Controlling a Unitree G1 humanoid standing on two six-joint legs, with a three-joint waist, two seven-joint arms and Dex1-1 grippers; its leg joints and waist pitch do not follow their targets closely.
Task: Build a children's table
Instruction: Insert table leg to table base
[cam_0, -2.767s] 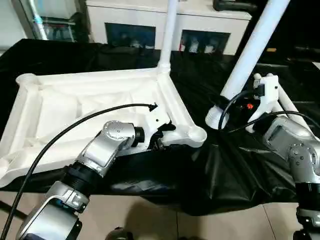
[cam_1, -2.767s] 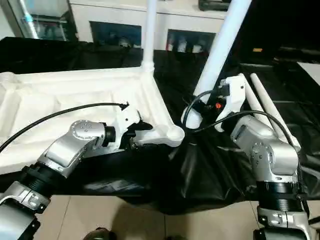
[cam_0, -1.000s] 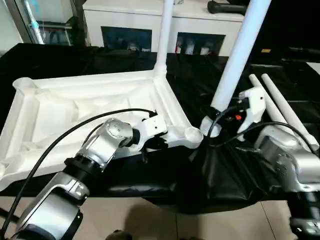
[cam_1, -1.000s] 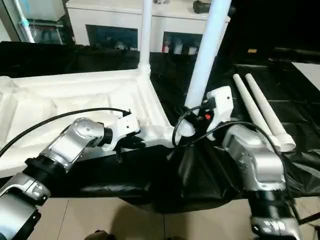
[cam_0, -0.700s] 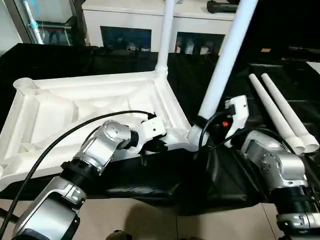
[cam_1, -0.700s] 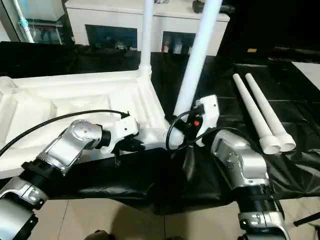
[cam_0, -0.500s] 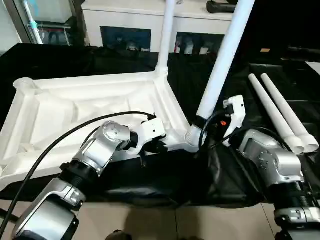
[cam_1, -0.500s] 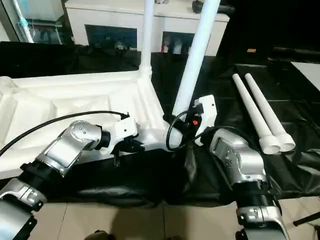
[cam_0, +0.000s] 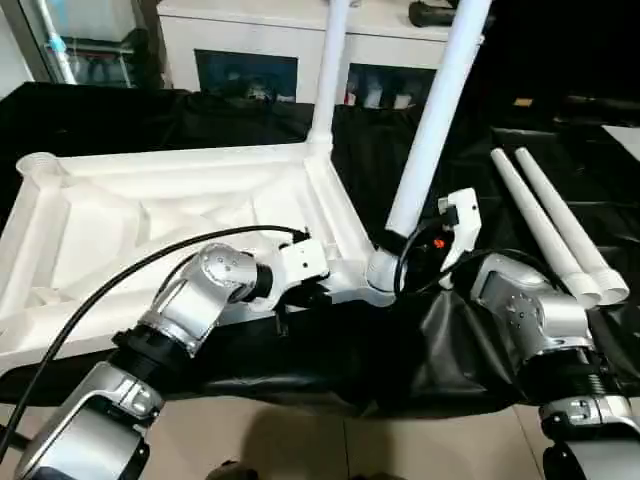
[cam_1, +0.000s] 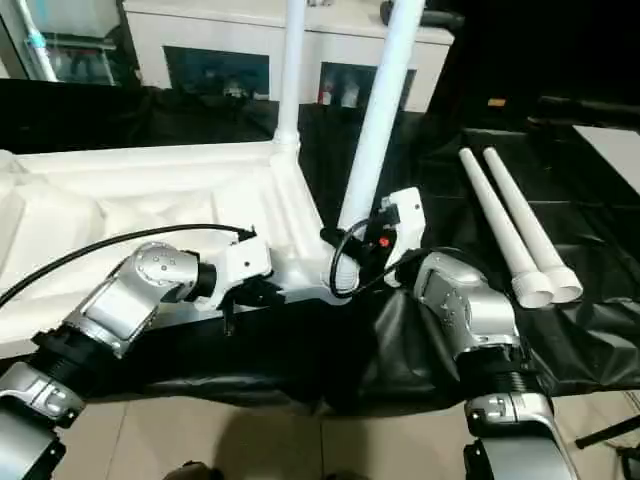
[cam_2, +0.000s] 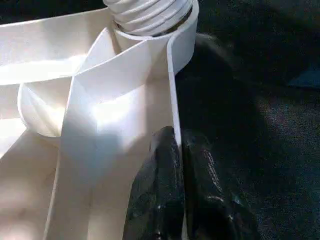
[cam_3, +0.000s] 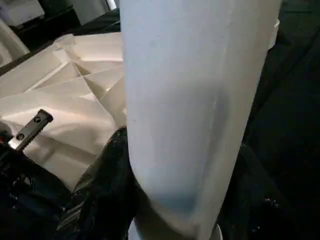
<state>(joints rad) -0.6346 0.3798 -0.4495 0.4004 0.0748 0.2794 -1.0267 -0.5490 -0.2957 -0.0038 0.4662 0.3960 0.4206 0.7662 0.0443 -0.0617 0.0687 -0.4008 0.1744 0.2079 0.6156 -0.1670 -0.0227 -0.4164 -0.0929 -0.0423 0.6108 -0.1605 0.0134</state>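
The tabletop (cam_0: 150, 215) lies upside down on the black-draped counter (cam_0: 560, 120), ribbed underside up. One leg (cam_0: 328, 70) stands upright in the far corner socket. The left tool (cam_2: 175, 185) has its two black fingers pressed together on the thin rim wall of the tabletop, just beside the near corner socket (cam_2: 150, 25), pinning the part in place. The right tool (cam_0: 405, 255) pinches a second leg (cam_0: 430, 120) low on its shaft, with the fingers (cam_3: 107, 175) on either side of the white tube. This leg leans away from the left tool, its ribbed end resting at the mouth of the near socket. Two spare legs (cam_0: 550, 225) lie side by side on the counter beyond the right tool, well apart from the tabletop.

The step in hand appears to be seating the second leg. To do it well, the right tool would probably need to bring the tilted leg upright so its axis lines up with the socket before any downward push or twist. Pressing while it leans risks jamming the ribbed end against the socket lip. The left tool's hold on the rim should keep the tabletop from sliding on the slack cloth.
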